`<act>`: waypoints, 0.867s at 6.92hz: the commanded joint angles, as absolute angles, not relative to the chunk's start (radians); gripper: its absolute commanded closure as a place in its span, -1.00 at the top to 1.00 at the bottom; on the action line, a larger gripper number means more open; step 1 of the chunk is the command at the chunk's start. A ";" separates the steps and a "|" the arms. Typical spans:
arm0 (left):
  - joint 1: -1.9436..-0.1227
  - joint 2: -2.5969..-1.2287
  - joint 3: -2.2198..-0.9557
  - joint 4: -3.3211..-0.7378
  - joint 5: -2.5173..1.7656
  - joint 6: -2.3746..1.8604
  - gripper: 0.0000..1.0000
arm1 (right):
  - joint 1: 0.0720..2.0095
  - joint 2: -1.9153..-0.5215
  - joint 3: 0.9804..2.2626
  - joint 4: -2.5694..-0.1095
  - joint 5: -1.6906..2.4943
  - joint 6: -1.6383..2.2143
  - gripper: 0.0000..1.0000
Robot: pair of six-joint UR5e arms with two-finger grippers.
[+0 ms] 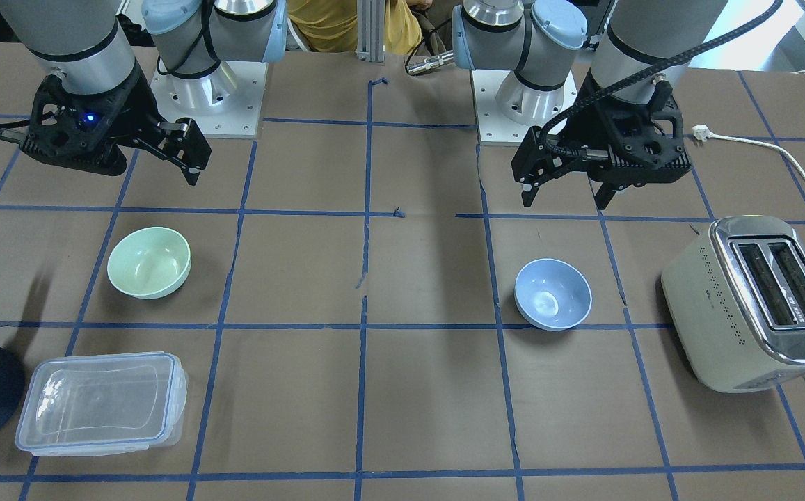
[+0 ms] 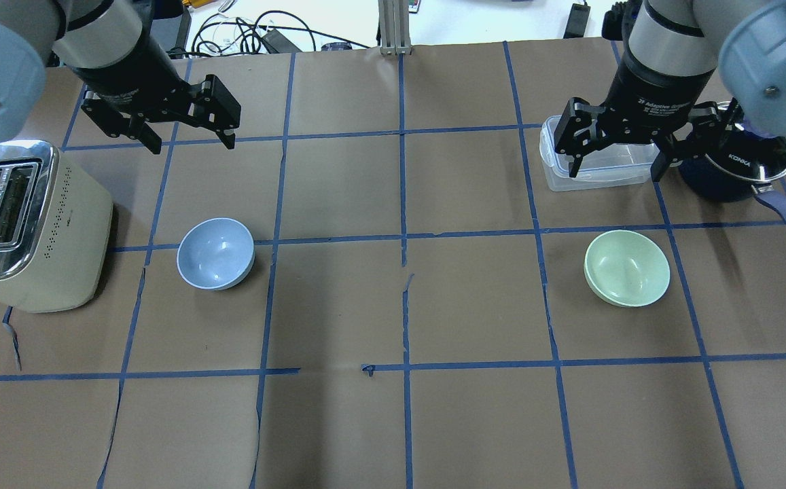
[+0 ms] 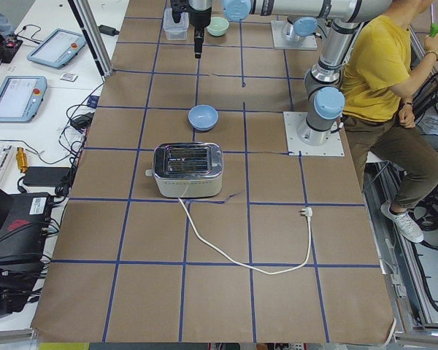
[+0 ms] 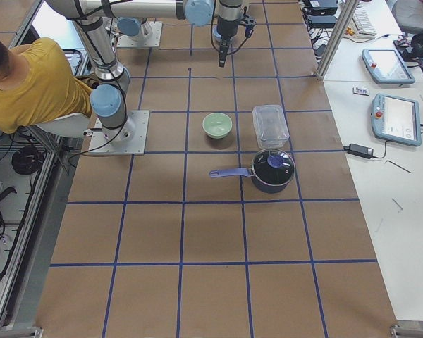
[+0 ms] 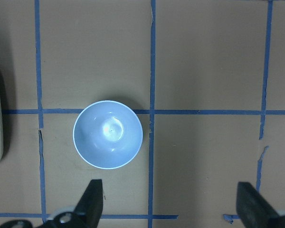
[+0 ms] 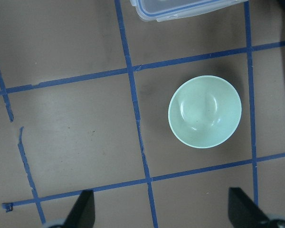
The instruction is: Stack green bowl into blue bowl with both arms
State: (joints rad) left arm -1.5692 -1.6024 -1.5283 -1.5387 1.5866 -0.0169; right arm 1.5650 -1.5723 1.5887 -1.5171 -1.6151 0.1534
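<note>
The green bowl point(image 2: 627, 267) stands upright and empty on the table's right half; it also shows in the right wrist view point(image 6: 204, 111). The blue bowl point(image 2: 215, 253) stands upright and empty on the left half; it also shows in the left wrist view point(image 5: 108, 134). The two bowls are far apart. My left gripper point(image 2: 192, 144) is open and empty, held above the table beyond the blue bowl. My right gripper point(image 2: 615, 171) is open and empty, held above the table beyond the green bowl.
A cream toaster point(image 2: 26, 224) stands left of the blue bowl, its cord trailing off on the table. A clear plastic container point(image 1: 99, 403) and a dark blue lidded saucepan point(image 2: 739, 170) stand beyond the green bowl. A person in yellow point(image 3: 383, 65) sits behind the arms' bases.
</note>
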 commanded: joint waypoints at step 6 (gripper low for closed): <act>-1.568 -1.603 -1.529 -1.540 1.586 -0.014 1.00 | 1.566 -1.572 1.594 -1.514 -1.647 0.152 1.00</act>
State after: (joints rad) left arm -1.5691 -1.6025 -1.5270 -1.5399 1.5860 -0.0155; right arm 1.5660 -1.5723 1.5937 -1.5148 -1.6369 0.1520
